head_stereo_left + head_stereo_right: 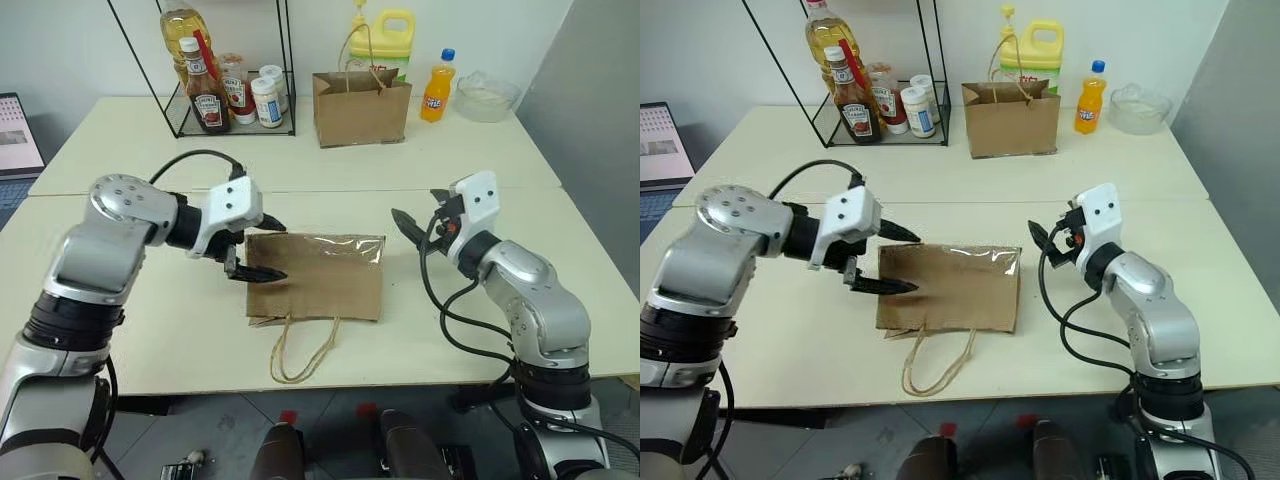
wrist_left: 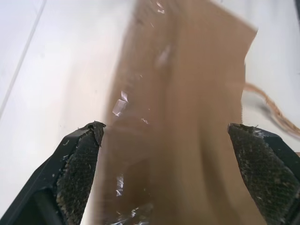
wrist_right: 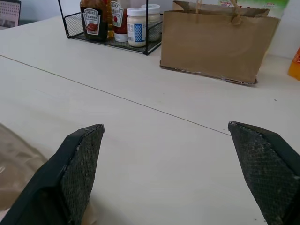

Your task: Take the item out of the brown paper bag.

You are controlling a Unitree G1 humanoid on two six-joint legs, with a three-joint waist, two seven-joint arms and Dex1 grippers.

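- The left hand [image 1: 262, 250] is held wide open and empty at the left edge of the brown paper bag [image 1: 320, 277], its fingers pointed across the bag.
- The right hand [image 1: 412, 228] is also spread wide and empty, level, just beside the bag's right edge, not touching.
- The bag lies flat on the bench [image 1: 450, 320], with its twine handles toward the near edge.
- The item is probably inside; it cannot be seen.
- The mouth should be held open by one hand before the other is pushed in.
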